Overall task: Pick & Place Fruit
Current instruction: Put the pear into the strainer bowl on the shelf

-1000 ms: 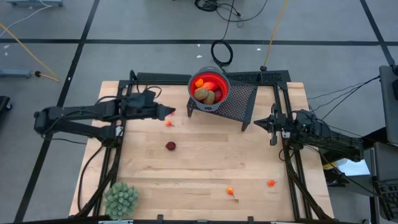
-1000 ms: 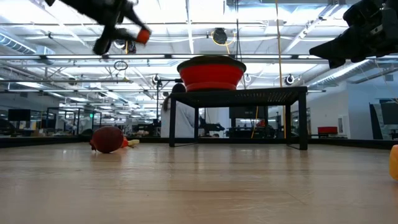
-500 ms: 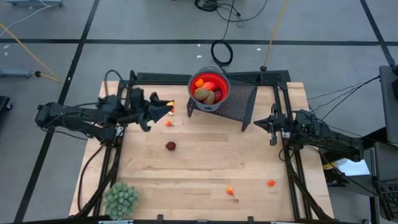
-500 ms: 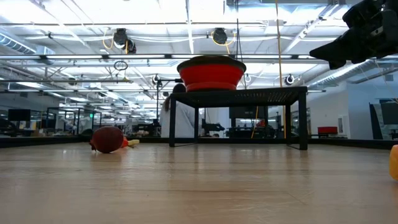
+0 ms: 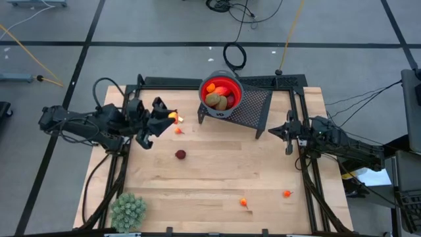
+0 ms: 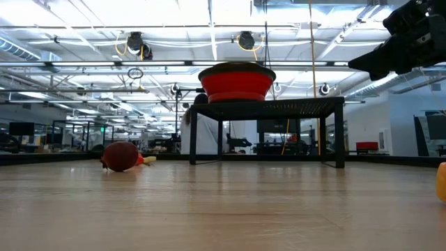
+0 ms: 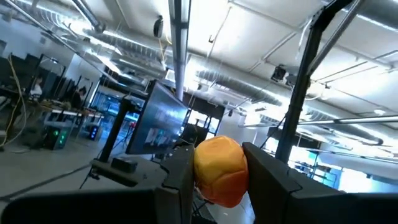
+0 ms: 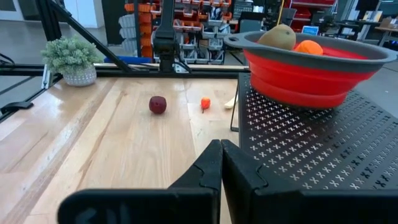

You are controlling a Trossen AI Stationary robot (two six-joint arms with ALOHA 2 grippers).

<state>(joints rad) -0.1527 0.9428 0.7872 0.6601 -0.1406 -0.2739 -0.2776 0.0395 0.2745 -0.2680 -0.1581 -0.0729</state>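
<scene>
My left gripper (image 5: 170, 118) is above the table's far left part, left of the red bowl (image 5: 222, 92), and is shut on a small orange fruit (image 7: 221, 169). The bowl sits on a black mesh stand (image 5: 253, 108) and holds brown kiwi-like ovals (image 5: 217, 100) and an orange piece (image 8: 308, 46). A dark red round fruit (image 5: 180, 155) lies on the wood, with a tiny orange piece (image 5: 177, 130) beyond it. Two more orange pieces (image 5: 243, 202) (image 5: 287, 193) lie near the near edge. My right gripper (image 5: 288, 131) waits shut at the right side. My left gripper pinches the orange fruit (image 5: 173, 117) between its two fingers (image 7: 180, 180), one on each side of it. The fruit is lifted clear of the table. The fingers slant upward, the wrist view looking past them at the ceiling.
A pale green spiky plant ball (image 5: 128, 210) stands at the near left corner. Black frame rails (image 5: 309, 178) run along the table's sides. Bare wood (image 5: 223, 168) lies between the stand and the near pieces. My right arm (image 6: 411, 42) shows high in the low view.
My left gripper has risen out of the low view, drawn back slightly toward the table's left edge and tipped upward, keeping the orange fruit in its hold. The fruits on the table have not moved.
</scene>
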